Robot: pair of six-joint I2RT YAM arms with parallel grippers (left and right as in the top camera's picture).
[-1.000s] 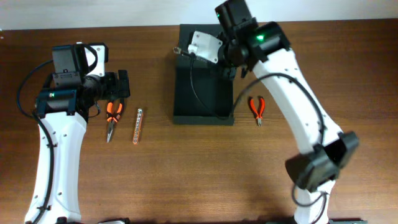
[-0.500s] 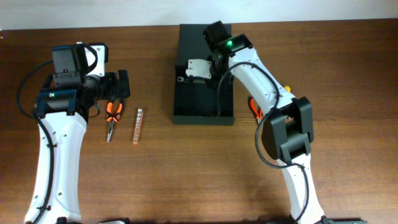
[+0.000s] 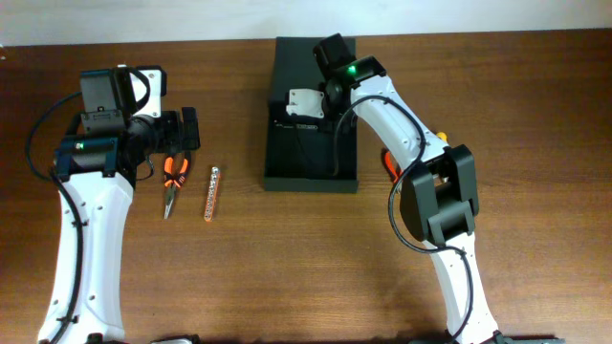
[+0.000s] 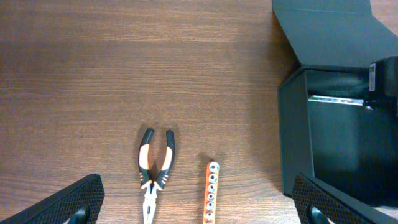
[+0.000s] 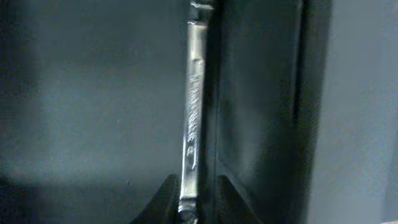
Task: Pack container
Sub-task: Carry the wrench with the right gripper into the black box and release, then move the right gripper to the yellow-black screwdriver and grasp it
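The container (image 3: pixel 311 153), a dark matte box, sits at the upper middle of the overhead view on the brown wooden counter (image 3: pixel 287 258), its lid flap (image 4: pixel 323 28) folded back flat toward the top edge of the frame. The right arm (image 3: pixel 402 124) bends in from the lower right and reaches over the box's right wall, with its white wrist camera above the open cavity. In the right wrist view the right jaws stand narrow at the bottom edge of the frame. They are opening around the lower end of a slim silver tool (image 5: pixel 194 106), which runs straight up the middle of the picture against the dark inner surfaces of the box. Just right of the container, a bit of a red-orange handle (image 3: pixel 387 162) peeks out beside the arm; the rest is hidden. The left arm (image 3: pixel 91 201) rises along the left side of the overhead view, well apart from the box. Its left jaws are spread wide and hold nothing, with their tips showing in the two bottom corners of the left wrist view. Below them on the counter lie orange-and-black pliers (image 4: pixel 155 171), handles toward the top of that frame. Just to the right of the pliers and not touching them is a narrow orange strip with a row of holes (image 4: pixel 211 193), lying between the pliers and the container's left wall.
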